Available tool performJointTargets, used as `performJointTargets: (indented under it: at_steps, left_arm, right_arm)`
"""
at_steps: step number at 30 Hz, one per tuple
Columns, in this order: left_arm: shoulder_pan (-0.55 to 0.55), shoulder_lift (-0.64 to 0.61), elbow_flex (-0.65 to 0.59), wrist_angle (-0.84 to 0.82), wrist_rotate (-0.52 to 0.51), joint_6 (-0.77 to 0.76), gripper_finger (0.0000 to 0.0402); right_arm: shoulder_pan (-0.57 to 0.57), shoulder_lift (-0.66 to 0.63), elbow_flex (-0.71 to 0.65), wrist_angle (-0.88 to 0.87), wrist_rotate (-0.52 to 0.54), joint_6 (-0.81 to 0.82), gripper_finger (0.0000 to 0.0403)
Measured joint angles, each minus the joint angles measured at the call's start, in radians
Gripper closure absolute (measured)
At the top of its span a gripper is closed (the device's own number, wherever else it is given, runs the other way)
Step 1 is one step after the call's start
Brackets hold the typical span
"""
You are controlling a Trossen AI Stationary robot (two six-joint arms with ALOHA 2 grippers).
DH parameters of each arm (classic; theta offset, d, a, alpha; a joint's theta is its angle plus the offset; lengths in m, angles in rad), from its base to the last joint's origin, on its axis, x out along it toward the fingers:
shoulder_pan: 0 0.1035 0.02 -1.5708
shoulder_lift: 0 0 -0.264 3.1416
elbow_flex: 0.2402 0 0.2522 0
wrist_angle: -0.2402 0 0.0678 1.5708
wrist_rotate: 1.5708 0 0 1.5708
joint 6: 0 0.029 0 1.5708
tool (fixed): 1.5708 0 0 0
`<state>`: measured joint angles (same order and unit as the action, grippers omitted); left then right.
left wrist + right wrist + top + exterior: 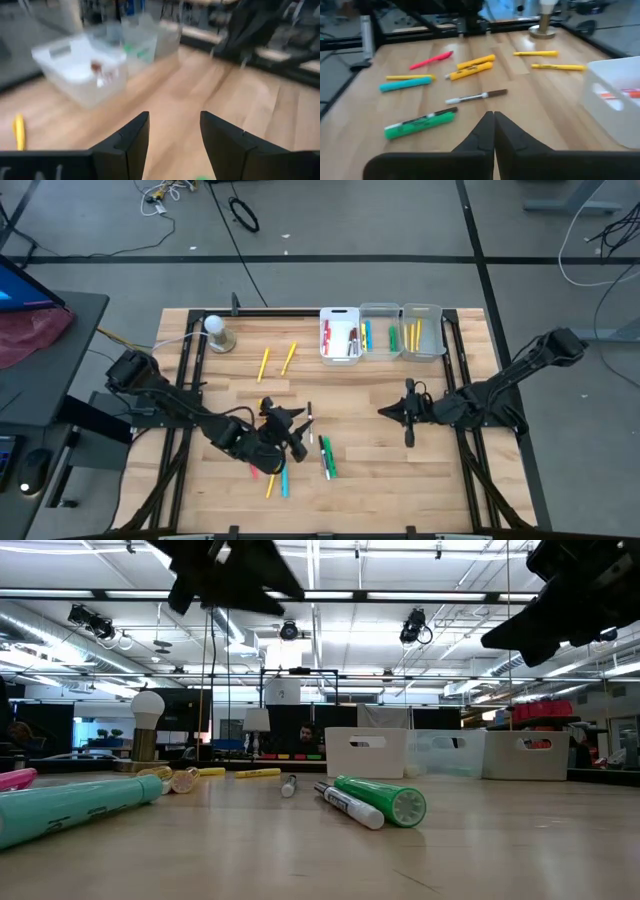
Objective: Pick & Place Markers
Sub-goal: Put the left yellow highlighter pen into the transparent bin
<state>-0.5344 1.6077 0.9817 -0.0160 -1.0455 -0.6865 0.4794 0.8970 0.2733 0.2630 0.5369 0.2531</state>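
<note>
On the wooden counter [350, 395], the markers lie in two groups. Several already stand sorted in the row of three small plastic bins [382, 332] at the far edge: red ones in the white bin [340, 336], green and yellow ones in the two clear bins beside it. Nearer the middle of the counter, well apart from the bins, a loose cluster remains: a green marker [420, 124], a brown-capped white marker [476, 97], a cyan marker [405, 85], several yellow markers and a pink one [431, 60]. Two more yellow markers [276, 360] lie between that cluster and the bins, near a light bulb on a stand [219, 333].

The left tool [290, 430] hangs over the loose cluster, its fingers spread and empty. The right tool [408, 416] waits toward the bins' side of the counter, fingers pressed together on nothing.

The job looks partly done: roughly half the markers are binned, about ten still lie loose.
</note>
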Motion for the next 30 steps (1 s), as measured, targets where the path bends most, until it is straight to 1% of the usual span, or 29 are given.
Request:
performJointTargets:
  at_steps: [2, 4, 7, 10, 13, 18, 21, 24, 30]
  left_arm:
    - [0.006, 0.000, 0.000, -0.078, 0.053, -0.099, 0.0220]
    - [0.013, 0.000, 0.000, -0.155, 0.110, -0.198, 0.0220]
    - [0.023, 0.000, 0.000, -0.265, 0.193, -0.340, 0.0220]
    - [0.028, 0.000, 0.000, -0.374, 0.254, -0.474, 0.0220]
    - [0.027, 0.000, 0.000, -0.495, 0.292, -0.613, 0.0220]
    - [0.018, 0.002, 0.000, -0.752, 0.355, -0.879, 0.0217]
    - [-0.002, 0.002, 0.000, -0.887, 0.356, -1.020, 0.0217]
    - [-0.028, 0.002, 0.000, -0.934, 0.324, -1.084, 0.0217]
    - [-0.044, 0.002, 0.000, -0.920, 0.344, -1.132, 0.0216]
  right_arm:
    - [0.000, 0.000, 0.000, 0.014, -0.026, -0.003, 0.0391]
    - [-0.003, 0.000, 0.000, 0.037, -0.029, -0.004, 0.0385]
    - [-0.008, 0.000, 0.000, 0.054, -0.022, 0.056, 0.0372]
    - [-0.007, 0.003, 0.000, 0.051, -0.021, 0.091, 0.0351]
    - [-0.007, 0.013, 0.000, 0.053, -0.021, 0.110, 0.0325]
    - [-0.007, 0.034, 0.000, 0.052, -0.021, 0.112, 0.0280]
    - [-0.008, 0.048, 0.000, 0.051, -0.021, 0.109, 0.0257]
    - [-0.010, 0.063, 0.000, 0.051, -0.021, 0.105, 0.0239]
    - [-0.032, 0.095, 0.000, 0.053, -0.021, 0.105, 0.0219]
